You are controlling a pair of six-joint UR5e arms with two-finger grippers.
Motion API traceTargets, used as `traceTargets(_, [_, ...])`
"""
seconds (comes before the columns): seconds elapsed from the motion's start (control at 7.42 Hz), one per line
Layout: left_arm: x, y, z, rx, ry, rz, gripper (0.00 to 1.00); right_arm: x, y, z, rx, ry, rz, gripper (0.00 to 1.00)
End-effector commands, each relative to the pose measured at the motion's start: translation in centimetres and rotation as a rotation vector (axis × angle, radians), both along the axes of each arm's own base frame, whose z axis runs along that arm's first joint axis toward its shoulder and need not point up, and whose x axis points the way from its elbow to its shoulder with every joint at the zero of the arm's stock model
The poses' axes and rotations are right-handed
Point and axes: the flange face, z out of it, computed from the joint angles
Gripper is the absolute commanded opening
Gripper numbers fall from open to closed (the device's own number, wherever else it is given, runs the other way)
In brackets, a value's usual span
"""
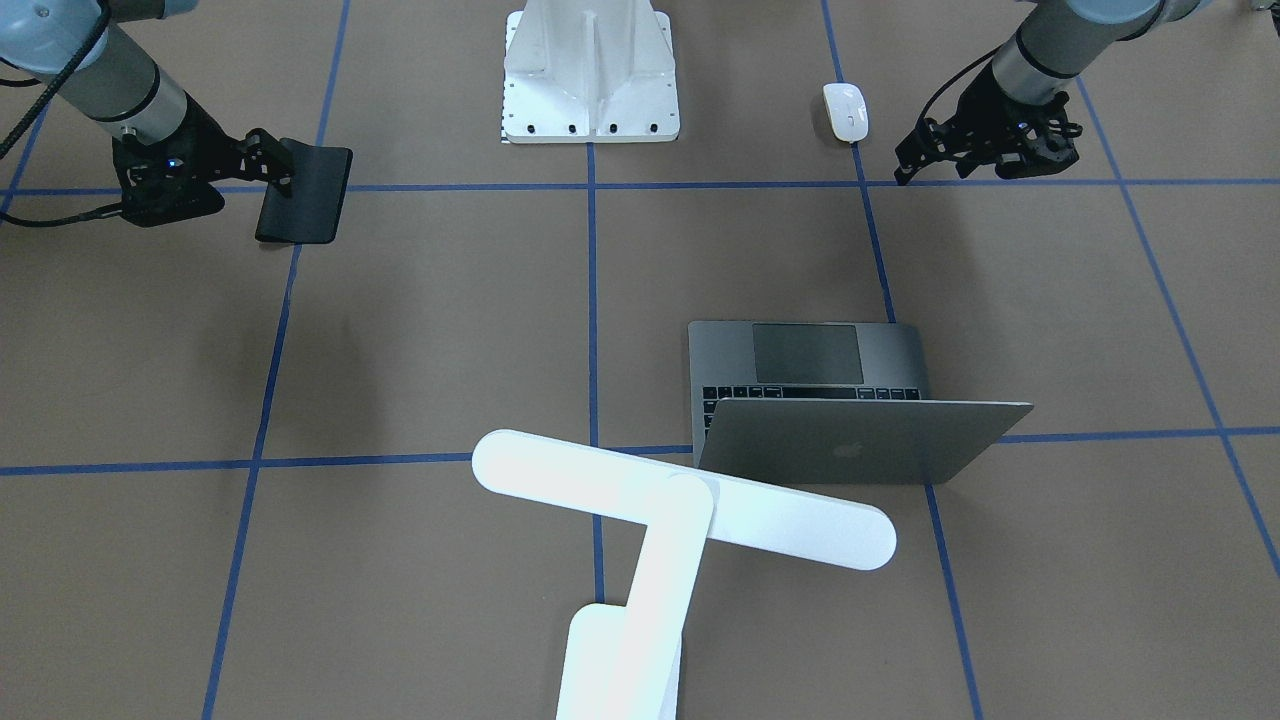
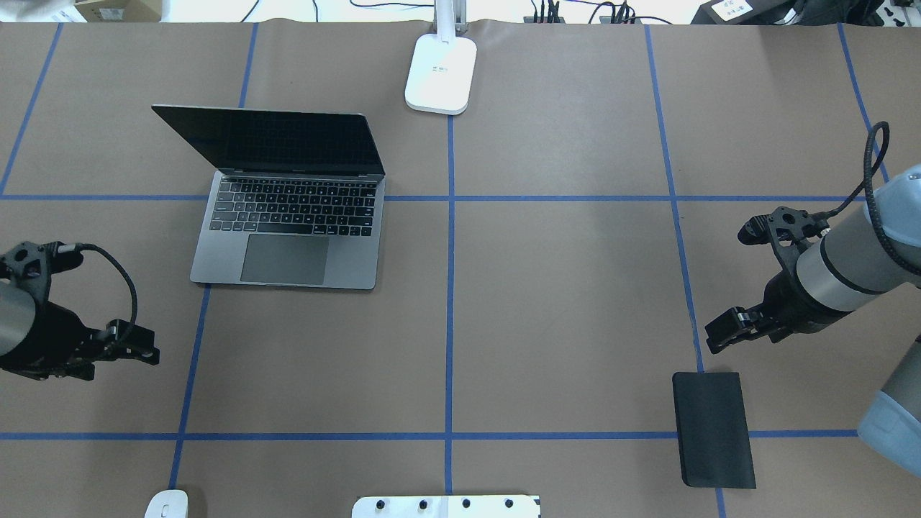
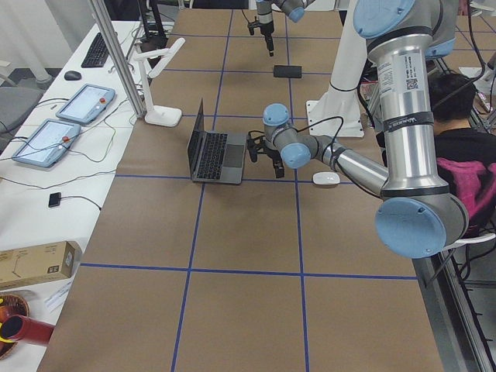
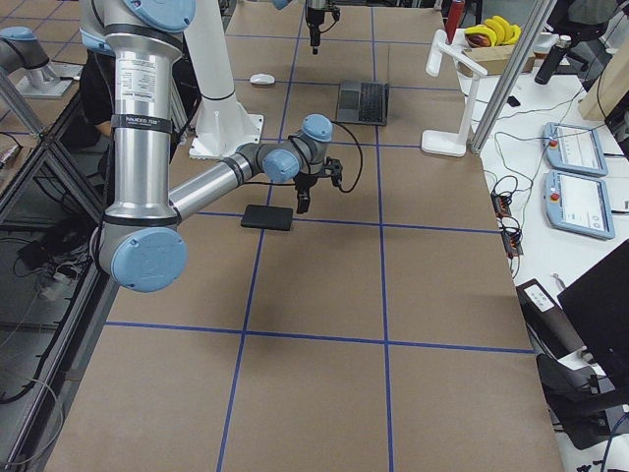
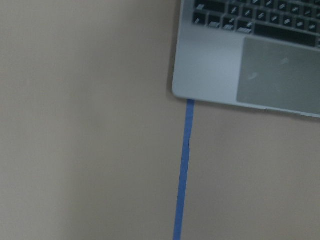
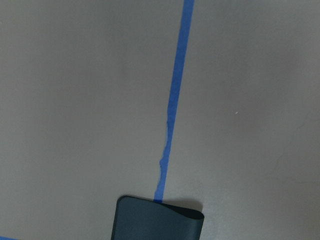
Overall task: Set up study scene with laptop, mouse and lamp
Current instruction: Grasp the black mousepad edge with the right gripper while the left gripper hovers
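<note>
The grey laptop stands open on the table's left half, screen tilted back; its front corner shows in the left wrist view. The white mouse lies at the near left edge. The glowing lamp stands at the far middle on its flat base. My left gripper hovers to the left of and nearer than the laptop, beyond the mouse. It looks open and holds nothing. My right gripper hangs just beyond a black pad, apparently open and holding nothing.
A flat black pad lies near the right front, on a blue tape line. The white flanged pedestal stands at the near middle edge. Blue tape divides the brown table into squares. A person sits behind the robot in the exterior left view.
</note>
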Motion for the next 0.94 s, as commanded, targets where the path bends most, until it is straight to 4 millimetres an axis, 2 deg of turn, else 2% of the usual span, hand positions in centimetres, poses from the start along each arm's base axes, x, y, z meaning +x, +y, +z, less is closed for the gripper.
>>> traceTargets(0.0, [2.3, 2.5, 0.4, -0.023, -0.044, 0.074, 0.99, 0.3, 0.4, -2.7, 0.086, -0.097, -0.003, 0.99])
traceTargets(0.27, [4.7, 5.5, 0.5, -0.031, -0.049, 0.165, 0.99, 0.7, 0.8, -2.5, 0.084, -0.102, -0.007, 0.99])
traceTargets(0.4, [6.5, 7.8, 0.1, -0.025, -0.042, 0.235, 0.99, 1.4, 1.4, -0.8, 0.058, -0.076, -0.008, 0.99])
traceTargets(0.54, [7.0, 8.9, -0.5, -0.017, -0.026, 0.266, 0.99, 2.0, 2.2, 1.1, 0.029, -0.043, -0.012, 0.99])
traceTargets(0.67, [6.9, 9.5, -1.7, -0.004, -0.004, 0.280, 0.99, 1.5, 3.6, 2.3, 0.007, -0.020, -0.044, 0.99])
traceTargets(0.81, [6.7, 9.6, -2.3, 0.002, 0.006, 0.282, 0.99, -0.1, 4.7, 3.6, -0.014, 0.006, -0.081, 0.99])
